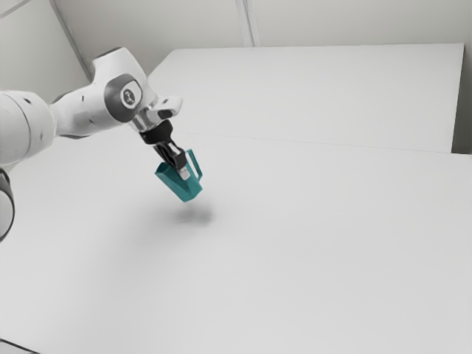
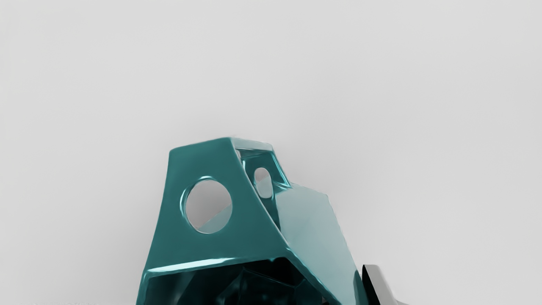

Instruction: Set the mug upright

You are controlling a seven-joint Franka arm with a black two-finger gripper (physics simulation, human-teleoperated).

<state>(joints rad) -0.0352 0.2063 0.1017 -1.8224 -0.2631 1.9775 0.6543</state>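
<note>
Above the table, my gripper (image 1: pixel 183 172) is shut on the teal mug (image 1: pixel 177 184), which hangs tilted, its loop-shaped handle (image 1: pixel 195 165) toward the exterior view's right. In the wrist view the gripper (image 2: pixel 271 292) holds the mug (image 2: pixel 313 224) between its fingers; one fingertip (image 2: pixel 379 284) shows against the mug's side, and the mug hides the other. The dark opening of the mug faces the hand camera, and a flat teal part with a round hole (image 2: pixel 250 212) stands beside it.
The white table (image 1: pixel 310 243) spreads below and around the mug, with a soft shadow under it. A pale raised panel (image 1: pixel 317 88) stands behind, toward the exterior view's top. The arm reaches in from the exterior view's left.
</note>
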